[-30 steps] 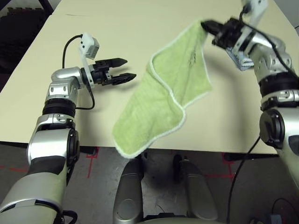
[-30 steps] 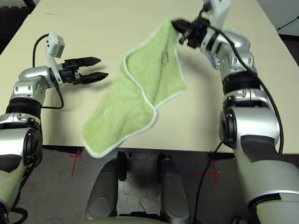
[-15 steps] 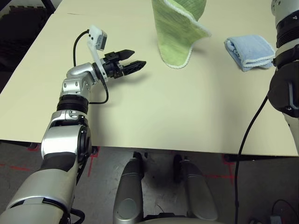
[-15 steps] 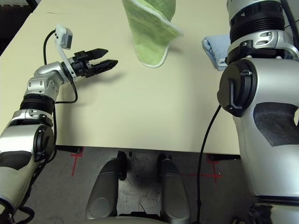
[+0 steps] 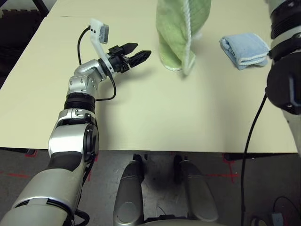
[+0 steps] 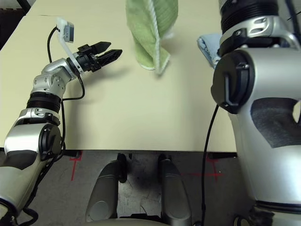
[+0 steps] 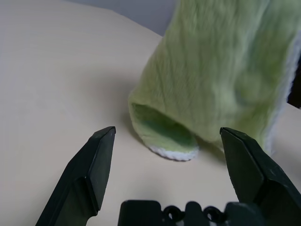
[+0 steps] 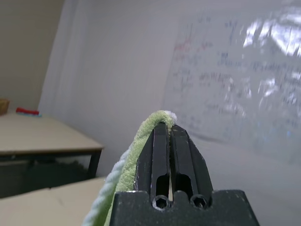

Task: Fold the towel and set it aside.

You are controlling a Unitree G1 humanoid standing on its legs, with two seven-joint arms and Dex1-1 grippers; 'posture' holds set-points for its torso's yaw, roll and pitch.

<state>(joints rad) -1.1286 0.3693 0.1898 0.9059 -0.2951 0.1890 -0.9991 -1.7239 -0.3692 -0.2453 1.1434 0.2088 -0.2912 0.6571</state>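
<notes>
Right end effector (image 8: pixel 170 126) lifting a light green terry towel (image 6: pixel 151 30) by its edge above the tabletop (image 5: pixel 155 113).

The right end effector is closed, its tips pinching the white-edged cloth; the left end effector (image 5: pixel 140 52) stands open, low over the left part of the tabletop, with nothing between its fingers. The towel hangs in loose folds in the far middle, to the right of the left end effector and apart from it; farther right, a folded light blue towel (image 5: pixel 244 49) lies on the tabletop.
</notes>
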